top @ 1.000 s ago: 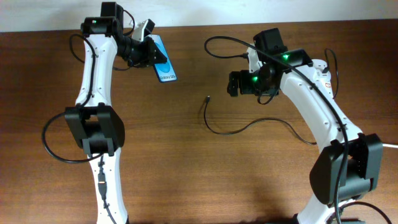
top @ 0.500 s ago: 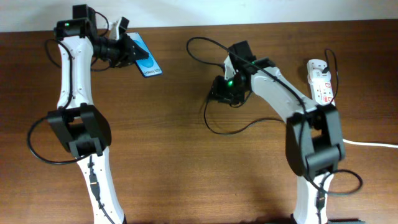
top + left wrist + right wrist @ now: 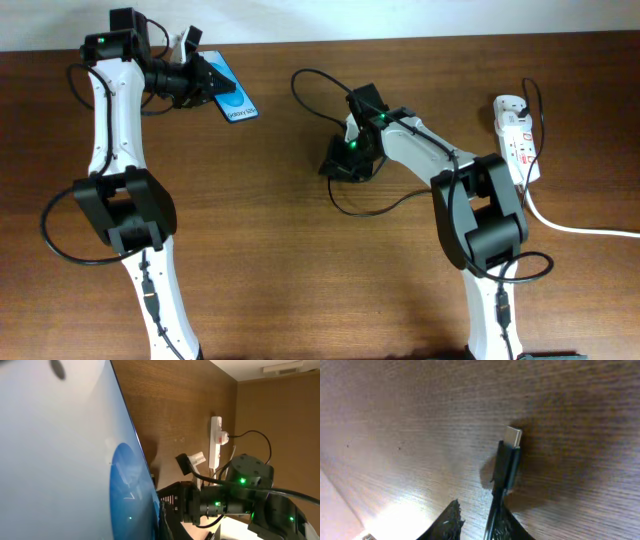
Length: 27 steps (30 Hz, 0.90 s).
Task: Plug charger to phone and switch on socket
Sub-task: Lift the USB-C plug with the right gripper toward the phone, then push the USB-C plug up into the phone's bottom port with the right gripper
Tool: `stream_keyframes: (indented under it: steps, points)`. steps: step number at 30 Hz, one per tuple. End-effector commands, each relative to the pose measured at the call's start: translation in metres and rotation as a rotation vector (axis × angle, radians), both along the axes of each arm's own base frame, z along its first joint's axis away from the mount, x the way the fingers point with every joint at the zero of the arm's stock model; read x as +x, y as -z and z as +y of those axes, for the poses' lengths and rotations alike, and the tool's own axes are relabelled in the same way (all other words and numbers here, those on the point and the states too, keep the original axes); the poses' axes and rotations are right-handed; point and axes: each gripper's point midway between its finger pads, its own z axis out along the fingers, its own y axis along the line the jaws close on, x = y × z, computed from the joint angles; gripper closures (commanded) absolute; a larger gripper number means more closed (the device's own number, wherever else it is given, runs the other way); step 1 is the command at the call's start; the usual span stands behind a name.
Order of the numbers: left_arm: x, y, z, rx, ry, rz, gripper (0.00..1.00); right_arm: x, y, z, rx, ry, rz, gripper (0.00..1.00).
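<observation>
My left gripper [image 3: 205,84] is shut on the phone [image 3: 230,97], holding it above the table's far left; its blue screen [image 3: 75,460] fills the left wrist view. The charger [image 3: 365,212], a thin black cable, curls on the table centre. Its connector tip [image 3: 512,437] lies on the wood in front of my right gripper [image 3: 338,168]. In the right wrist view the cable runs between the right gripper's [image 3: 480,522] fingers, against one fingertip [image 3: 510,527], with a gap to the other. The white socket [image 3: 517,135] lies at the far right, also seen from the left wrist [image 3: 216,442].
A thick white cord [image 3: 575,226] runs from the socket off the right edge. A black cable [image 3: 537,105] loops over the socket. Both arm bases stand at the near edge of the brown wooden table [image 3: 280,280].
My right arm has swung left and down onto the charger's tip, and its fingers have narrowed around the cable. The left arm, still holding the phone, shifted left.
</observation>
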Motion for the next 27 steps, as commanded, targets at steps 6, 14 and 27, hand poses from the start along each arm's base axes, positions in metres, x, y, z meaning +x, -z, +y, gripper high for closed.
stream_keyframes:
  steps: [6, 14, 27]
  points:
    - [0.002, -0.011, 0.001, -0.021, -0.001, -0.026, 1.00, 0.010, 0.026, -0.022, -0.121, 0.042, -0.027, 0.76]
    - [0.000, -0.024, -0.009, -0.116, 0.022, -0.039, 1.00, 0.008, -0.057, -0.009, 0.044, -0.222, -0.253, 0.96]
    - [-0.040, -0.111, -0.117, -0.620, 0.366, -0.241, 1.00, -0.093, -0.235, 0.039, 0.442, -0.428, -0.486, 0.96]
